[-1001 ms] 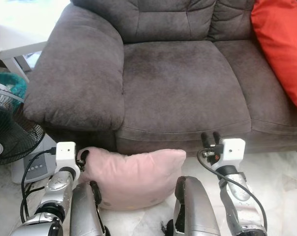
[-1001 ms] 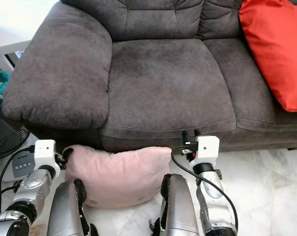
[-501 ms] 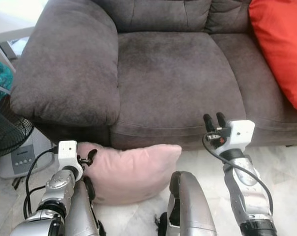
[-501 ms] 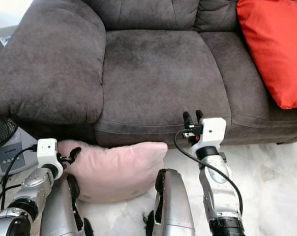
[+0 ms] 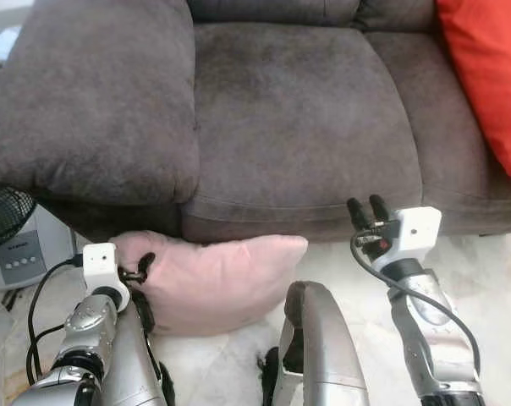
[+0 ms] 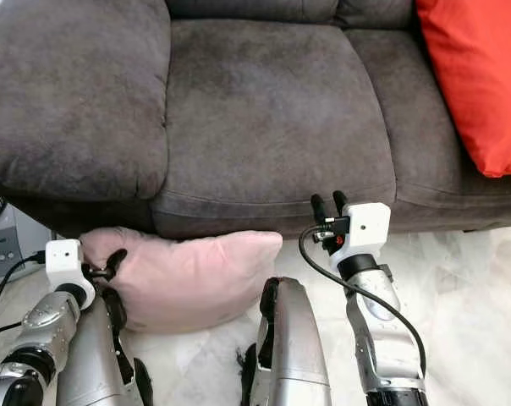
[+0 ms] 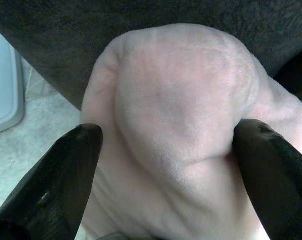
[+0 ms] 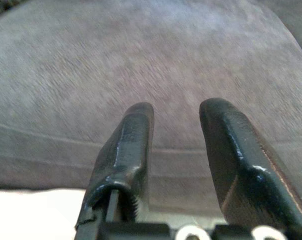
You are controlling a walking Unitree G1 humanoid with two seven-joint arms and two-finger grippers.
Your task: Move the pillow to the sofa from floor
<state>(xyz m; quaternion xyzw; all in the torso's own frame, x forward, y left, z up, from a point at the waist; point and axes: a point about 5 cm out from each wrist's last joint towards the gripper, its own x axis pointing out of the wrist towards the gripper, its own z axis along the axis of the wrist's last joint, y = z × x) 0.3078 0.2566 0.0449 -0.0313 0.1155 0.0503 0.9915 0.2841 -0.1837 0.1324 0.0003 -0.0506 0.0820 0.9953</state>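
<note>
Spread wide on the left gripper (image 7: 166,150), with both black fingers (image 7: 56,175) set on either side of the pink pillow's (image 5: 217,279) bulging end, pads against the fabric but not pinching it flat. Parted narrowly on the right gripper (image 6: 327,203), closed on nothing, raised in front of the seat edge of the grey sofa (image 5: 298,110).

Pink pillow down on the pale marbled floor (image 6: 467,279), pressed against the sofa's base just below the left armrest (image 5: 95,93), lying between the two grippers and nearer the left one.

From the head camera: red cushion (image 6: 475,76) propped on the sofa's right side, a dark fan grille (image 5: 2,216) and a pale appliance with a row of buttons (image 5: 23,258) by the armrest, black cables looping from both white wrist blocks, and the robot's silver legs low in front (knees close to the pillow).

Left wrist camera much closer: soft creases in the pillow's nap, the dark sofa base right behind it, a strip of pale appliance edge to one side. Right wrist camera: grey seat fabric and its seam beyond the two glossy fingers (image 8: 126,150), slightly blurred.

No brand, label or readable writing anywhere; markings on the appliance panel too small to read.
</note>
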